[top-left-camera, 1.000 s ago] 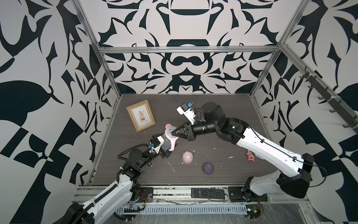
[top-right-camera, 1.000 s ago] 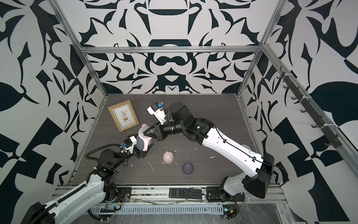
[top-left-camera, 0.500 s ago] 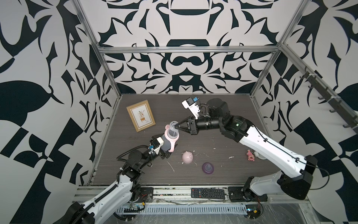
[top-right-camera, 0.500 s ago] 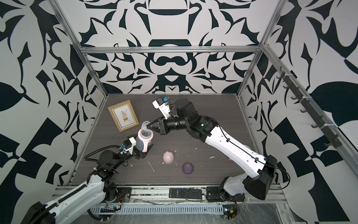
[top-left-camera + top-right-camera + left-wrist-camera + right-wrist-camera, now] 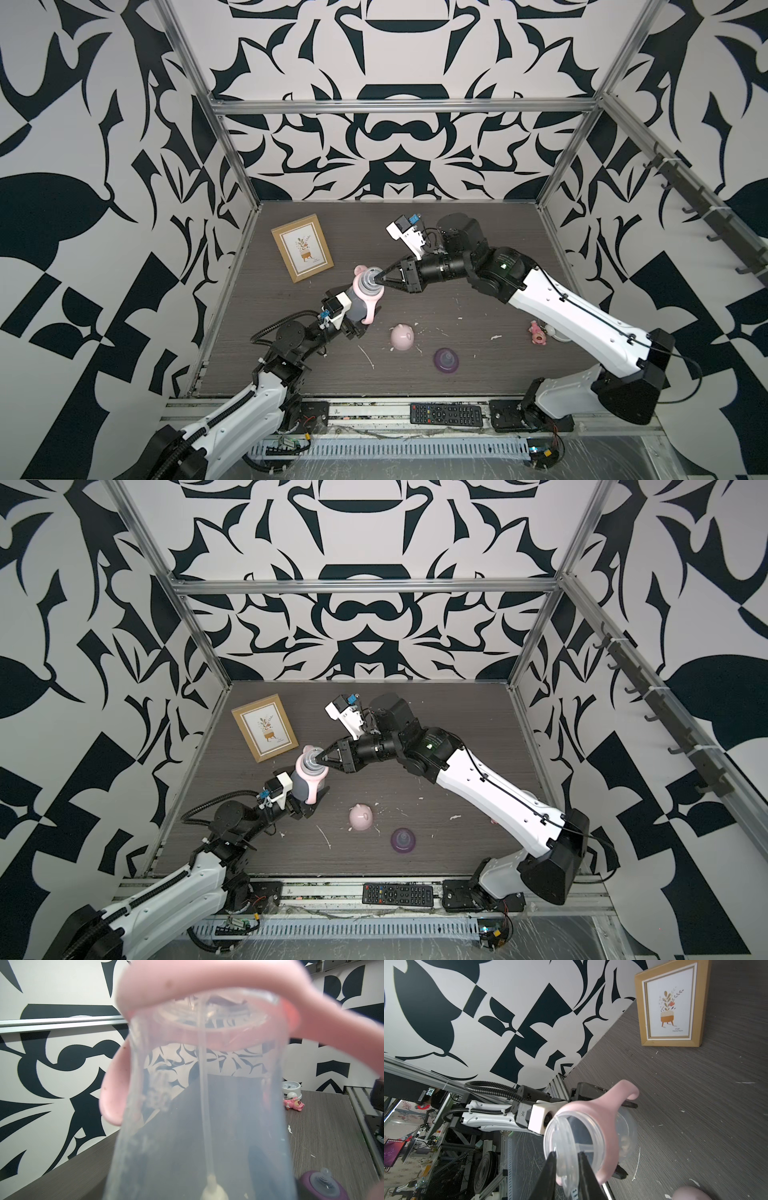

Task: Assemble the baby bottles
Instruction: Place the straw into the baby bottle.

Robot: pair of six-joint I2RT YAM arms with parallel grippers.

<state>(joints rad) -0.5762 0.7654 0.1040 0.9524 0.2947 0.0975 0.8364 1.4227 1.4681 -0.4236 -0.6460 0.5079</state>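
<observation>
1. Desk [image 5: 478, 232]: dark woodgrain with white flecks.
2. Right arm [image 5: 561, 307]: reaches over to the bottle mouth. Right claw [image 5: 566, 1155] fingers stand a sliver apart across the clear rim; can't tell if they pinch it.
3. Left arm [image 5: 266, 386]: left claw [image 5: 352, 320] grips the lower bottle body, mostly hidden behind it.
4. Picture frame [image 5: 302, 248]: far left, well apart.
5. Bottle body [image 5: 197, 1115]: tilted, left of desk centre, blurred, fills the left wrist view.
6. Pink handle ring [image 5: 596, 1105]: around the neck.
7. Pink dome cap [image 5: 402, 337]: on the desk near the front.
8. Purple collar [image 5: 446, 360]: near the cap, cut off in the left wrist view.
9. Toy figure [image 5: 295, 1104]: right side.
10. Straw [image 5: 204, 1105]: inside the bottle, lower end blurred.
</observation>
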